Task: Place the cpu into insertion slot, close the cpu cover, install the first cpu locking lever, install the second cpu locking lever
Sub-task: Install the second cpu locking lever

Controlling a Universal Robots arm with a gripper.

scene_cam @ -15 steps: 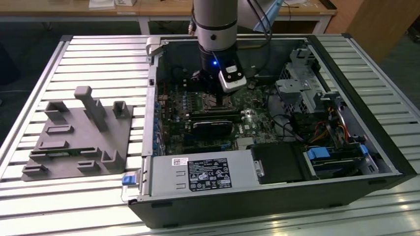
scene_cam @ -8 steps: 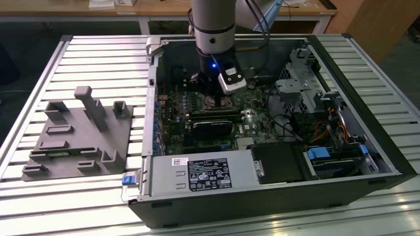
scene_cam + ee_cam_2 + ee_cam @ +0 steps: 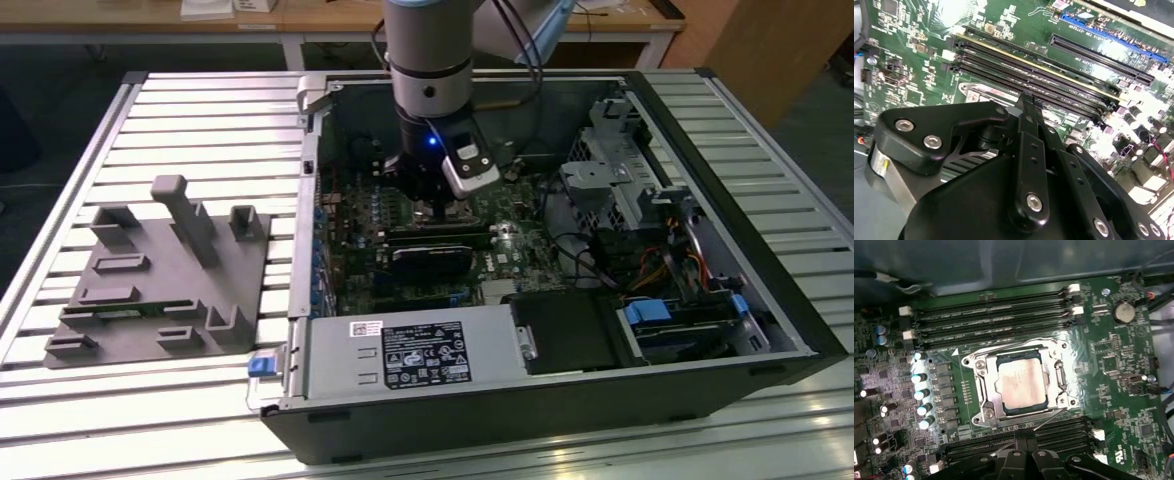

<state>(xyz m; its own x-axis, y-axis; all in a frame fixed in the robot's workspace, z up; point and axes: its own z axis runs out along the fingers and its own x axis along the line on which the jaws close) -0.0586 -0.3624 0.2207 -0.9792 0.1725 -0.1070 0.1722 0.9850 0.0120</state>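
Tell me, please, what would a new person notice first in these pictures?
Probably the open computer case lying on the slatted table, with the robot arm reaching down into its middle. In the first wrist view, the cpu sits in the insertion slot with the silvery cpu cover framing it. A grey fixture block lies at the exterior view's left.

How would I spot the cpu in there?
Find the green motherboard inside the open computer case. Between two banks of long black memory slots sits a silvery cpu cover. The cpu is the dull grey square in its window.
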